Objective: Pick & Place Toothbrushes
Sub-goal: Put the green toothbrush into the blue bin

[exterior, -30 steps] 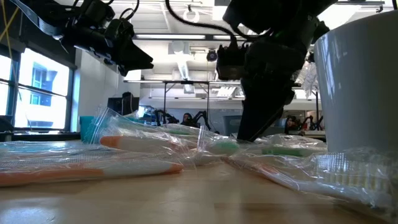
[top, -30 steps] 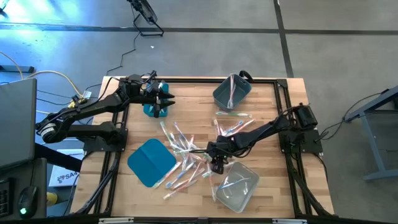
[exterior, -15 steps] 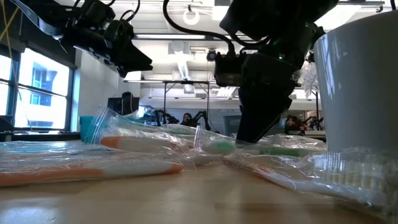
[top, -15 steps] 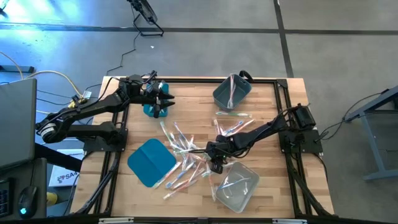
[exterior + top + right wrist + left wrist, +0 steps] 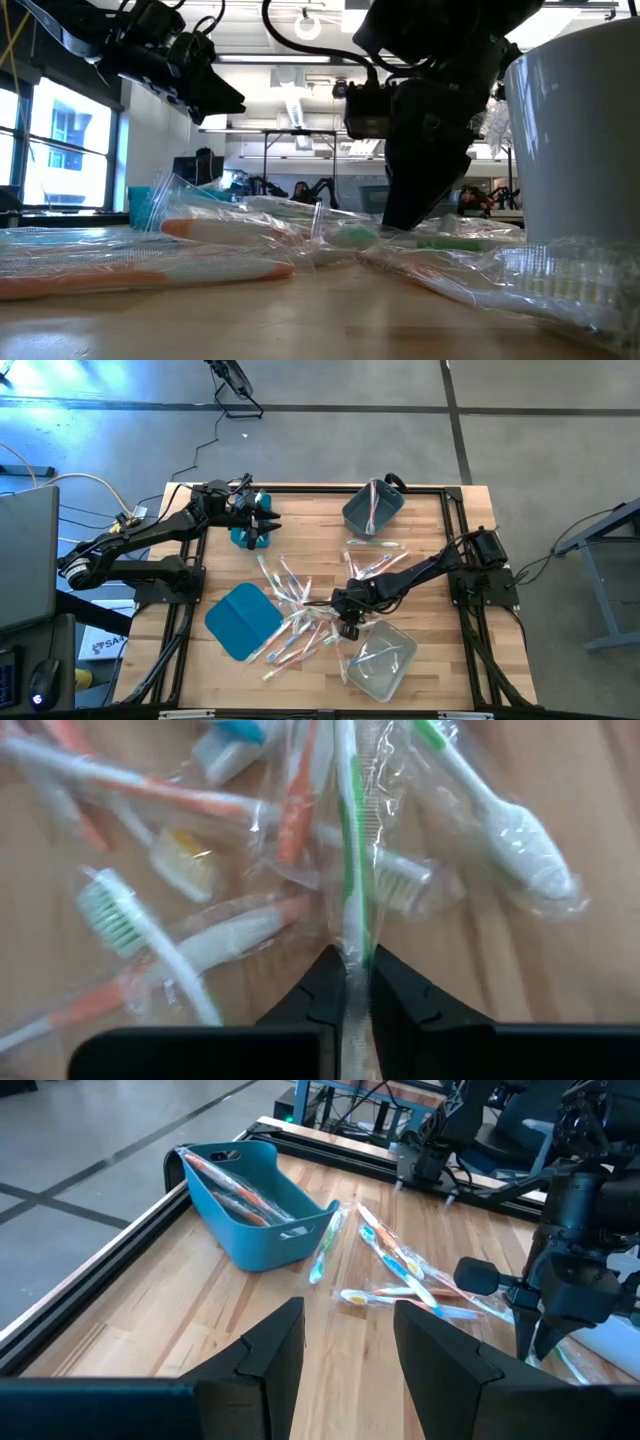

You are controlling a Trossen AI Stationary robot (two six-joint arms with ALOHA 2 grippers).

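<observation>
Right hand (image 5: 346, 982) pinched on a green toothbrush (image 5: 349, 850) in the pile; left hand (image 5: 345, 1342) partly open and empty.

I've got the right hand low over the scattered toothbrushes (image 5: 296, 622) mid-counter (image 5: 430, 575), fingers closed to a sliver around the wrapped green-handled one, which lies on the wood among its neighbours. My worry is the crinkly wrappers: they overlap, so lifting may drag a neighbouring brush along, or the thin handle could slide out of the slick film. The left hand hangs near the teal bin (image 5: 247, 535) at the counter's far left, holding nothing.
</observation>
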